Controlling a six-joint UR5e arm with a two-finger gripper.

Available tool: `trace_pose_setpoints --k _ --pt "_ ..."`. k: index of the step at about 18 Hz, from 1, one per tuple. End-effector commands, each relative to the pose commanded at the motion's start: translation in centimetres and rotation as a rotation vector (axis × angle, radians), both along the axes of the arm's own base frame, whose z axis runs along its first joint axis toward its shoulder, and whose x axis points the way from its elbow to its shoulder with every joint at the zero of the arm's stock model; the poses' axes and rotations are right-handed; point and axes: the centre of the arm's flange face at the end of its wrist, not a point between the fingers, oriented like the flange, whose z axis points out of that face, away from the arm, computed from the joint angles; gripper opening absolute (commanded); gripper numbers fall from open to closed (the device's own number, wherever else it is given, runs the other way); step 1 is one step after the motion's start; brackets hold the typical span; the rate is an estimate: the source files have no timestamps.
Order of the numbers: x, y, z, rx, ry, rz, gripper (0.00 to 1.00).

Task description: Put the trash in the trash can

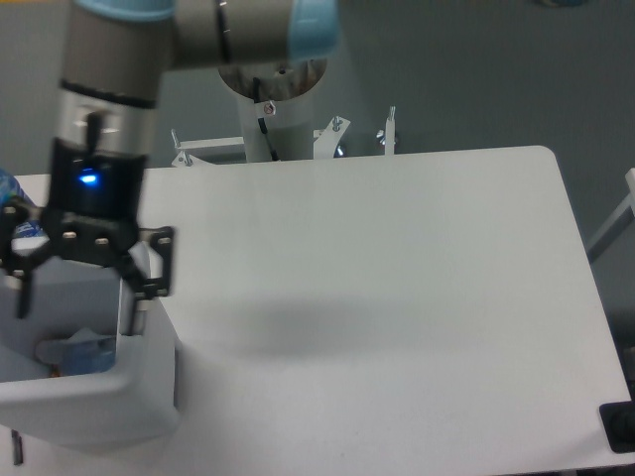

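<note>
I've got the gripper (87,273) hanging over the bin (139,397) at the left edge of the table (397,297), and its jaws are spread wide, nothing between them. One finger (159,263) sits out over the bin's right rim, the other is down near the left edge of my view. Blue light glowing on the wrist above.

Inside the bin I can see the clear bottle (77,354) lying low against the right wall, pale and crinkled. There's a little dark-and-orange speck just beside it at the bottom, too small for me to call. I can't make out the paper wrapper from here.

Behind the gripper, at the far left, a bit of blue label (12,190) pokes out, mostly hidden by the arm and cut by the frame edge.

Arm's base post (273,124) stands behind the table's back edge, with a couple of metal brackets (387,134) next to it.
</note>
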Motion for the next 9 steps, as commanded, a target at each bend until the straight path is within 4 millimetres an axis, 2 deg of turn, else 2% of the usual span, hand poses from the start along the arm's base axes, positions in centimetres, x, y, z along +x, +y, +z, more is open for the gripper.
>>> trace_pose_setpoints --k 2,3,7,9 --pt "-1.7 -0.9 -1.3 -0.029 0.016 0.001 1.00" --pt "-3.2 -1.8 -1.6 -0.040 0.029 0.011 1.00" --pt "-7.5 -5.0 -1.7 -0.073 0.053 0.052 1.00" --pt "-8.8 -5.9 -2.3 -0.130 0.098 -0.003 1.00"
